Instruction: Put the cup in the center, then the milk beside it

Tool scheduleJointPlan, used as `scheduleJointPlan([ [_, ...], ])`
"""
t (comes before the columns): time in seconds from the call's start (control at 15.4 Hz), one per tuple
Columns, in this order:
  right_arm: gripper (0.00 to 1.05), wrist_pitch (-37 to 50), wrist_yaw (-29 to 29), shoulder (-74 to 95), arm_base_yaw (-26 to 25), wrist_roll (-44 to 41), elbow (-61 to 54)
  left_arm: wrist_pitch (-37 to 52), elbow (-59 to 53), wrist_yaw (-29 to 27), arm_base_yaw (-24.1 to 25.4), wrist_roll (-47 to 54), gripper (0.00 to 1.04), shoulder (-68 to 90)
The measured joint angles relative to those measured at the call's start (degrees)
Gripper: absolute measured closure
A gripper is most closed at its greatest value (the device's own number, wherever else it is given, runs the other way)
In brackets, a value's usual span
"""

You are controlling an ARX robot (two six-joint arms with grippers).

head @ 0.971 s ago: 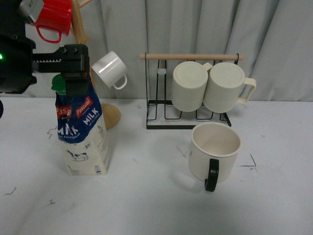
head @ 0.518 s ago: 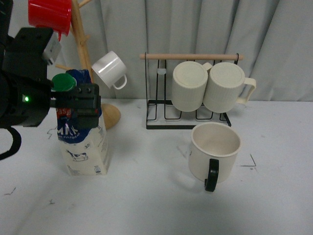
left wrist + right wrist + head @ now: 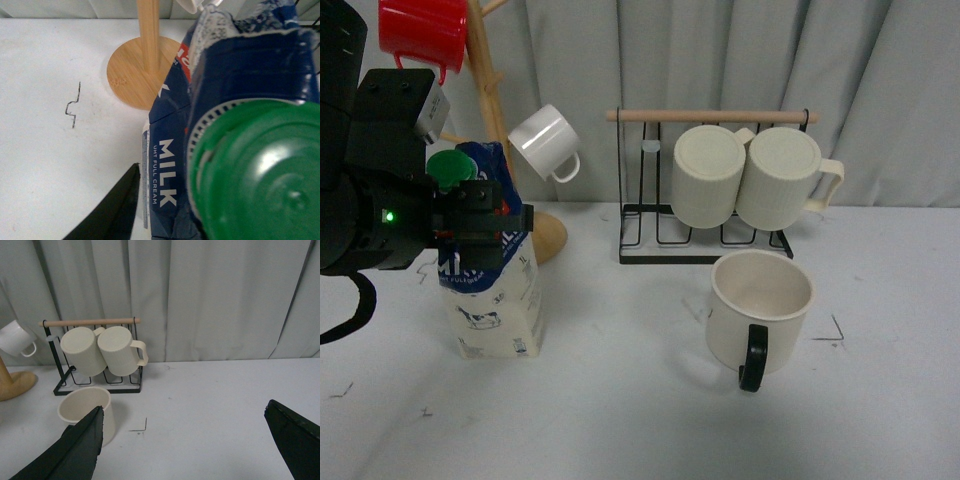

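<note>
The milk (image 3: 492,300) stands at the left of the tabletop (image 3: 620,410), well apart from the cup (image 3: 760,310) at centre right. The left end effector (image 3: 480,218) sits at its blue top; whether it is clamped I cannot tell. The cardboard probably dents, so a firm, gentle squeeze suits. The right end effector (image 3: 184,412) gapes wide, empty.

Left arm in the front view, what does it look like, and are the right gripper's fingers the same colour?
The left arm is a boxy matte black housing with a small lit green light, a grey block on top and a black cable looping below. The right gripper also has matte black, wedge-shaped fingers.
</note>
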Motion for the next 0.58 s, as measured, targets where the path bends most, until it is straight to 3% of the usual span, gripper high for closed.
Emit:
scheduleJointPlan([
  [0.32,0.06,0.0,0.0,0.0,0.0,0.0,0.0,-2.2,0.0,-0.4,-2.0,-0.1,1.02,-1.7],
  [0.58,0.06,0.0,0.0,0.0,0.0,0.0,0.0,-3.6,0.9,-2.0,-7.1,0.7,1.02,-4.2],
])
